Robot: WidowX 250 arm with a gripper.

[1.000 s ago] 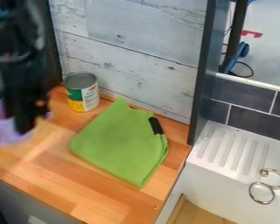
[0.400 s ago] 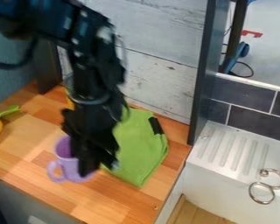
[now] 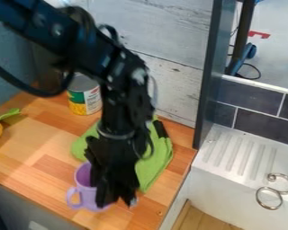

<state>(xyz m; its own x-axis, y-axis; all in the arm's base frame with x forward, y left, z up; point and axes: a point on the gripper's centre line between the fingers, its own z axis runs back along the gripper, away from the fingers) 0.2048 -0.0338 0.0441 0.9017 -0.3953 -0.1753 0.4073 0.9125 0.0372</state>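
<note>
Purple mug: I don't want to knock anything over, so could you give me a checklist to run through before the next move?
1. Purple mug upright: ok, its opening faces up.
2. Tool at the mug: ok, it overlaps the mug's right side in the picture.
3. Firm hold on the mug: cannot tell, the tool hides the contact.
4. Mug's base on the wooden counter or raised: cannot tell.
5. Tool clear of the green cloth: cannot tell, it covers part of it from this angle.
6. Food can upright: ok, standing behind the cloth.
</note>
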